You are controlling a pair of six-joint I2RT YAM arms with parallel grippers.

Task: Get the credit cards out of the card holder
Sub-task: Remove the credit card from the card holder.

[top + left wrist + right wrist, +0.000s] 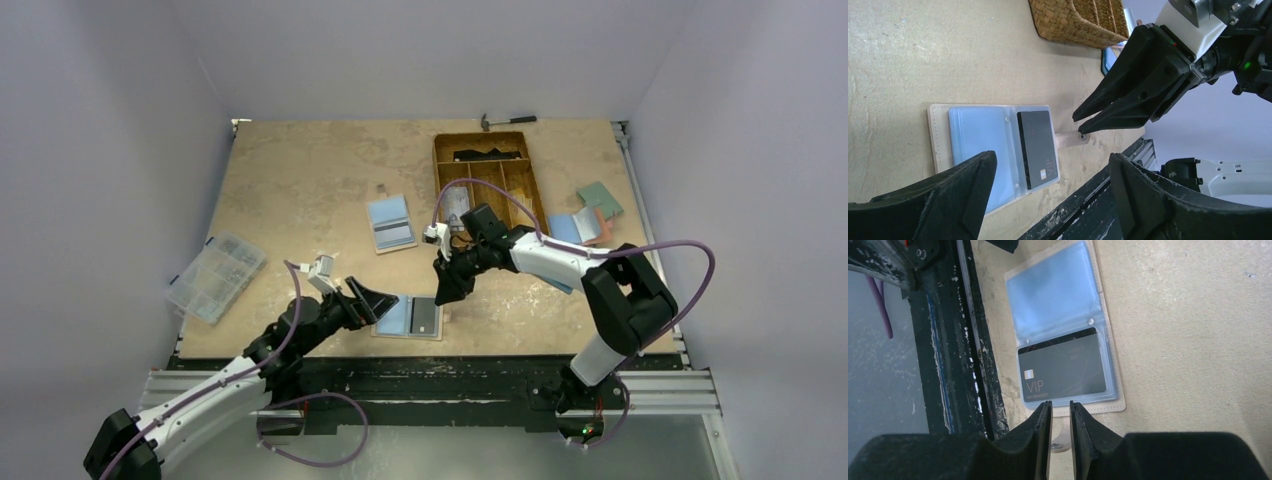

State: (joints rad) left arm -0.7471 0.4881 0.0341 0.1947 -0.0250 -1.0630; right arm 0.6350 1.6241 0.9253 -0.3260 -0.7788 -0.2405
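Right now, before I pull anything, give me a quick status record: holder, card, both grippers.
card holder: open flat, inner faces up
black VIP card: tucked in the holder, not yet removed
closure tab: sticks out beside the card
right gripper: jaws nearly together over the tab; grip unclear
left gripper: wide open, hovering by the holder's blue half

The light is soft and even and comes from above. The table (300,180) is brightest in its middle, and the white walls (100,120) turn grey toward the corners of the top view. Shadows on the table are short and weak. In the left wrist view the near fingers (923,205) are dark and slightly blurred. The clear sleeves of the card holder (1058,295) show a pale sheen, and the black card (1063,367) is sharp.
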